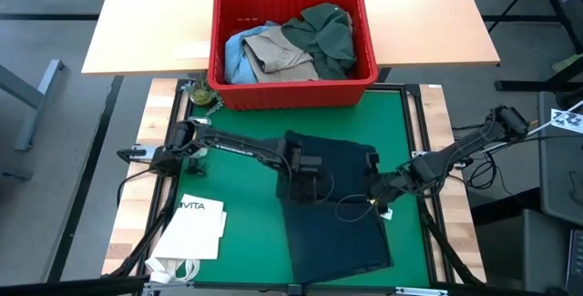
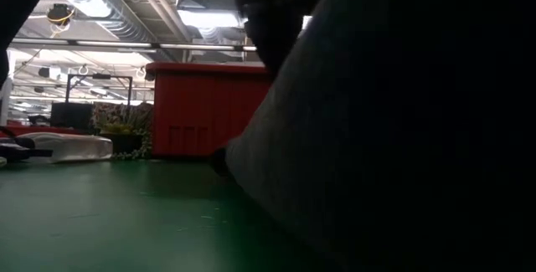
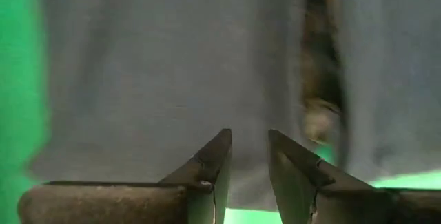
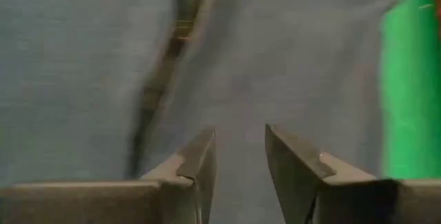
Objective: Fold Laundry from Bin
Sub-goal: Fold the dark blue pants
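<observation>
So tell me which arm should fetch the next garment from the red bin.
Left, probably. The left claw sits over the dark trousers nearer the red bin; the right claw is at the trousers' right edge, only slightly lower down the mat. Both claws stand open, holding nothing.

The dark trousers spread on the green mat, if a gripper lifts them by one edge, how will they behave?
The dark trousers lie flat and follow the mat, so they would probably droop and trail rather than hold shape. Their long spread suggests one pinch lifts only part. The cloth looks matte in the left wrist view, so slipping seems unlikely.
</observation>
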### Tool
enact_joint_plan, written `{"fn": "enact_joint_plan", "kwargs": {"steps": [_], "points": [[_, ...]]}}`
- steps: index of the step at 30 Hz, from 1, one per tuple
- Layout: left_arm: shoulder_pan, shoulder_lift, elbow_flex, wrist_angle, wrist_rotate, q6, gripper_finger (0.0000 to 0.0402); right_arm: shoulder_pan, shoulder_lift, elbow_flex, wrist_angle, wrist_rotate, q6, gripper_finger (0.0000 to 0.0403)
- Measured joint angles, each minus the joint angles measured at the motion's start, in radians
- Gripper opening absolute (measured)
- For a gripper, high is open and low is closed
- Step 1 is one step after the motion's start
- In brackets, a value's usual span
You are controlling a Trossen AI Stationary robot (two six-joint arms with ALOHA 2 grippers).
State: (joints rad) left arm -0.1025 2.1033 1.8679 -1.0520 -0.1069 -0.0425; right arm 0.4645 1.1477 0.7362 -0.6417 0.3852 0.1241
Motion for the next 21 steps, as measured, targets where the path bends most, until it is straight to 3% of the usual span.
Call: {"fn": "enact_joint_plan", "kwargs": {"steps": [6, 12, 21], "points": [[0.061, -0.003, 0.0, 0.082, -0.113, 0.052, 0.0089, -0.163, 0.003, 0.003, -0.041, 0.033, -0.099, 0.0127], [0.14, 0.042, 0.001, 0.131, -0.091, 0.076, 0.0089, -0.362, 0.004, -0.061, 0.004, 0.041, -0.181, 0.0127], [0.231, 0.132, 0.0, 0.125, -0.03, 0.081, 0.0089, -0.548, 0.016, -0.196, 0.071, 0.017, -0.177, 0.0127]]}}
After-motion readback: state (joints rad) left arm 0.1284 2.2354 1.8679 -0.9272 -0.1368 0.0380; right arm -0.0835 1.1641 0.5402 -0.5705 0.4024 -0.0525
